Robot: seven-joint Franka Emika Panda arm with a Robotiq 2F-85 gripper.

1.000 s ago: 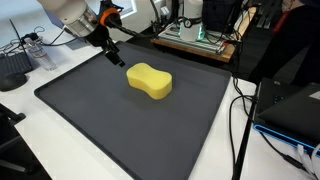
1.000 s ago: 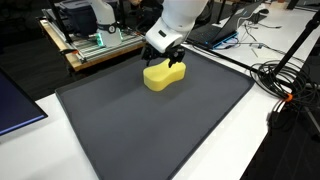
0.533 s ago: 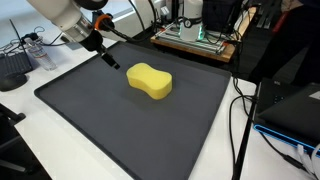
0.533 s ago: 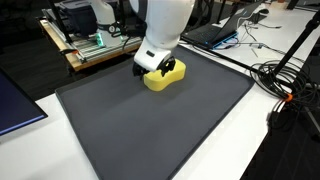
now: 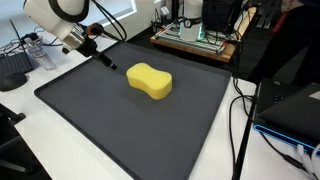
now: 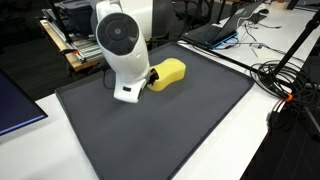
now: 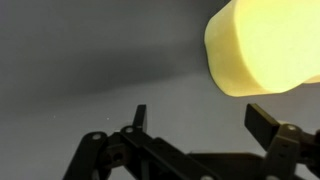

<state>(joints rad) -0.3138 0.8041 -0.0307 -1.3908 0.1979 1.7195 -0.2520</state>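
A yellow, peanut-shaped sponge (image 5: pixel 150 81) lies on the dark grey mat (image 5: pixel 120 135), towards its far side. My gripper (image 5: pixel 107 61) hangs low over the mat a short way from the sponge, not touching it. In the wrist view the gripper (image 7: pixel 200 120) is open with nothing between its fingers. There the sponge (image 7: pixel 265 45) sits ahead and off to the right of the jaws. In an exterior view the white wrist (image 6: pixel 122 55) hides most of the gripper, and the sponge (image 6: pixel 170 72) shows just behind it.
A wooden board with electronics (image 5: pixel 195 38) stands behind the mat. Cables (image 5: pixel 240 115) run along the mat's side on the white table, with more cables (image 6: pixel 290 85) nearby. A keyboard (image 5: pixel 12 65) and a laptop (image 6: pixel 20 108) lie off the mat's edges.
The arm has swung away from the sponge towards the mat's corner and turned. The gripper stayed open. The sponge has not moved.
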